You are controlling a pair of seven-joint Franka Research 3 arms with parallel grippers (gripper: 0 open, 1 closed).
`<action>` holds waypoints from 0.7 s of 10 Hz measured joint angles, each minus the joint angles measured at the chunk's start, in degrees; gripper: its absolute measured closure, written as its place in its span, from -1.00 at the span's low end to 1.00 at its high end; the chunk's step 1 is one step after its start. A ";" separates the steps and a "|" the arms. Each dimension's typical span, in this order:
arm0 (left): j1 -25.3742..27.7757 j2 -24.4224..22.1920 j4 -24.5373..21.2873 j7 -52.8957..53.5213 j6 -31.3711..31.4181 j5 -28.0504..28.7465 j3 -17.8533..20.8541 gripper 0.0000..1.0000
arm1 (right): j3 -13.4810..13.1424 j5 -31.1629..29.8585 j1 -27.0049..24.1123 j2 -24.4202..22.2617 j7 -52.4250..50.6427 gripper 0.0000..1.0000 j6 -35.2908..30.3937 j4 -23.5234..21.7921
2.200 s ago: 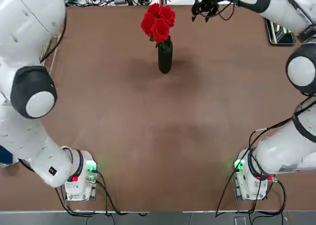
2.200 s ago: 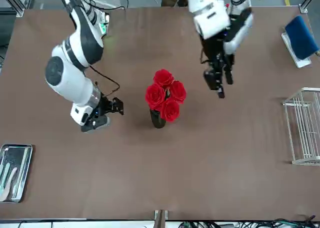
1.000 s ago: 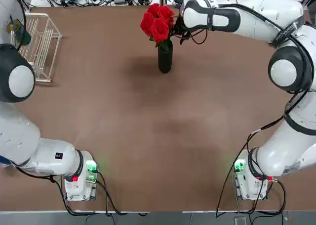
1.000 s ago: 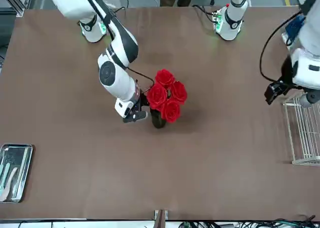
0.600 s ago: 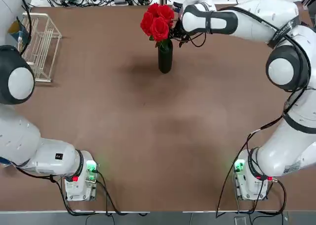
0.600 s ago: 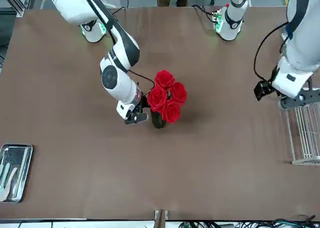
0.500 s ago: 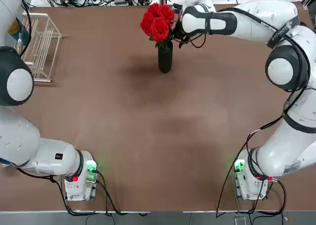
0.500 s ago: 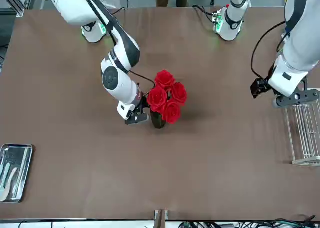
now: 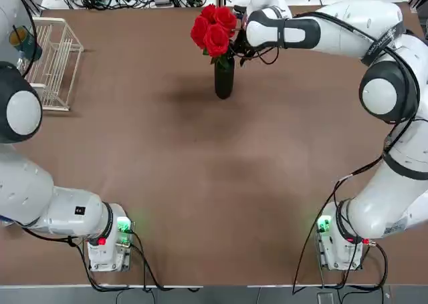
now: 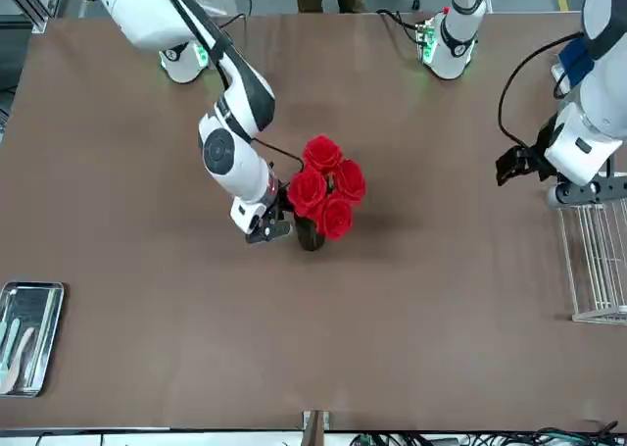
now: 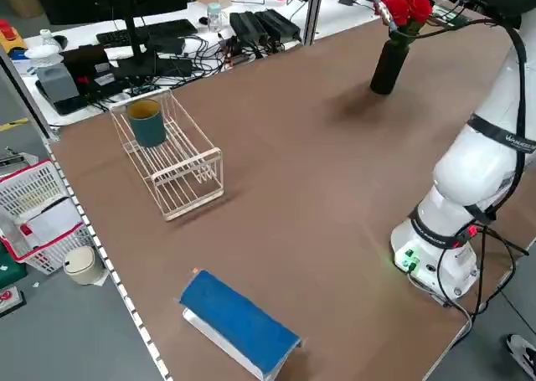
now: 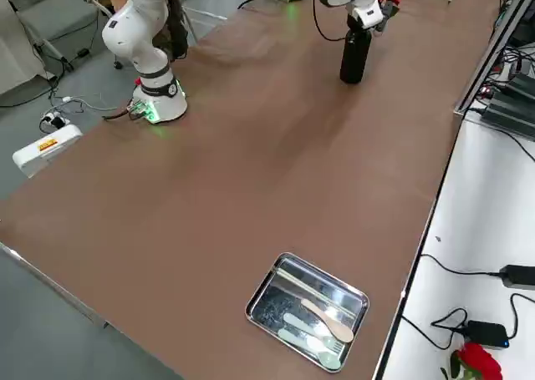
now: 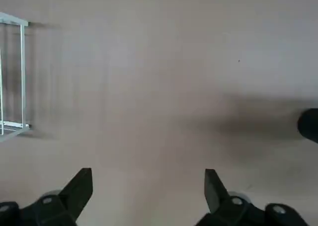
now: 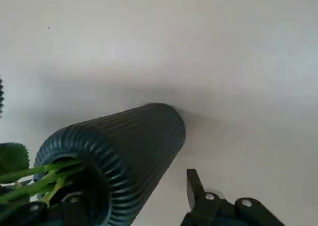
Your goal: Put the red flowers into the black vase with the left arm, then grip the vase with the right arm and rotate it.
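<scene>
The red flowers [image 9: 214,29] stand in the black vase [image 9: 224,80] at the far middle of the table, blooms above its mouth [image 10: 325,191]. My right gripper [image 10: 284,225] is up at the black vase's mouth. In the right wrist view the ribbed vase's wall lies between the two fingers, one of them inside its mouth. The other finger [image 14: 196,186] stands a little off the wall, so the right gripper [image 14: 134,191] is open around it. My left gripper [image 10: 514,162] hangs far off by the wire basket, open and empty [image 13: 148,179].
A wire basket [image 9: 57,63] with a dark green cup [image 11: 148,121] stands at the robot's left. A blue block [image 11: 239,322] lies near that side's front edge. A metal tray [image 12: 308,309] with cutlery sits at the far right. Cables run along the table's far edge.
My right gripper came in from the side to the vase, and its jaws have narrowed over its wall, one finger inside the mouth. The left arm swung away from the flowers to the wire basket and opened.
</scene>
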 joint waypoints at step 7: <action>2.59 -1.42 0.72 4.92 1.04 0.09 3.73 -0.99 | 0.19 -2.28 0.05 -0.24 0.00 0.11 0.06 0.55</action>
